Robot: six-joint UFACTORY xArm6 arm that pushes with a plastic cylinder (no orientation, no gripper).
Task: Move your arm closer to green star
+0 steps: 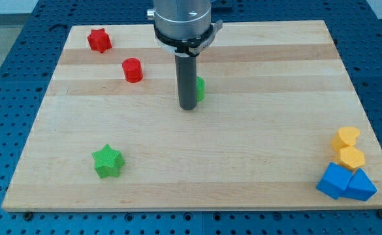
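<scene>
The green star [107, 161] lies on the wooden board [256, 143] at the view's lower left. My tip [188, 108] stands near the board's middle, towards the top, well to the upper right of the green star. A second green block [200, 88] sits right behind the rod on its right side, mostly hidden; its shape cannot be made out.
A red star [99, 40] lies at the top left and a red cylinder [132, 70] below and right of it. At the lower right corner are two yellow blocks [346, 138] [350, 158] and two blue blocks [335, 181] [361, 186].
</scene>
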